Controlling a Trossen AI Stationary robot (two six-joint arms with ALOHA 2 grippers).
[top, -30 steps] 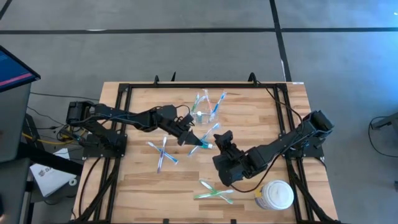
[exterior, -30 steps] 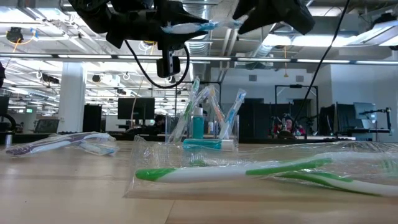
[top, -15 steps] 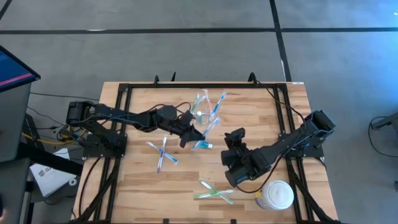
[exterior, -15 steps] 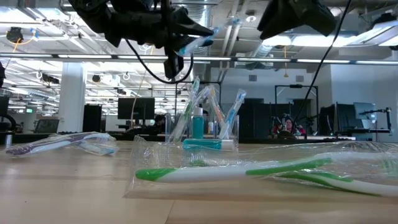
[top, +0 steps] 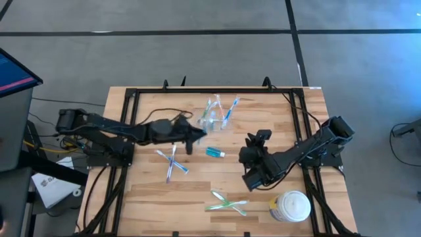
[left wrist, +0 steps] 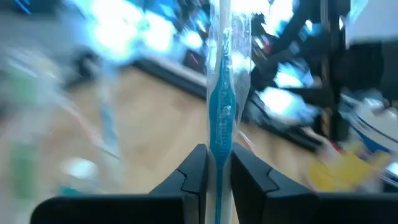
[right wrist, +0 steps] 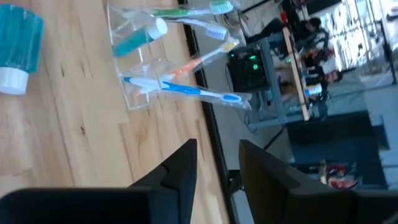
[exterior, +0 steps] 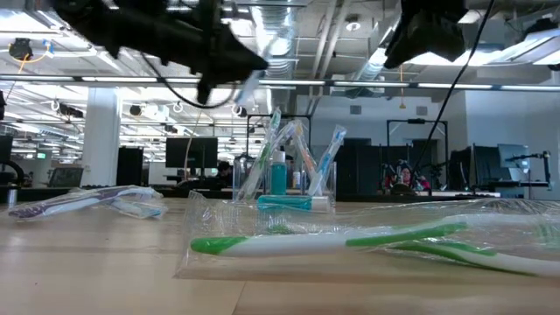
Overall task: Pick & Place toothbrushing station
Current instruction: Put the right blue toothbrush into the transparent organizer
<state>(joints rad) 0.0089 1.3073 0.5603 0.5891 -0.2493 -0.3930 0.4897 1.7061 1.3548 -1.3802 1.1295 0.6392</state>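
The clear holder [top: 216, 117] stood in the upper middle of the high view, already bristling with toothbrushes that leaned out of it at angles, a teal tube upright among them. A second teal tube [top: 215, 153] lay on the wood just below it in the frame, roughly between the two arms.

The wrapped blue toothbrush [left wrist: 221, 118] was off the table, clamped between the fingers of the left gripper [top: 192, 137]. In the left wrist view its long axis ran straight out from between the fingers, the blue handle and clear wrapper standing up through the middle of the picture. In the high view that gripper sat just left of and below the holder, so the holder lay up and to the right of the brush, near but not touching. In the low view the left arm hung above the table at upper left, the brush tip slanting down toward the holder.

As a judgement, the coming move turned on carrying the brush up-right over the holder's open top and tipping it more nearly upright.

The right gripper [top: 255, 160] waited right of centre, fingers apart and empty, farther from the holder than the left.
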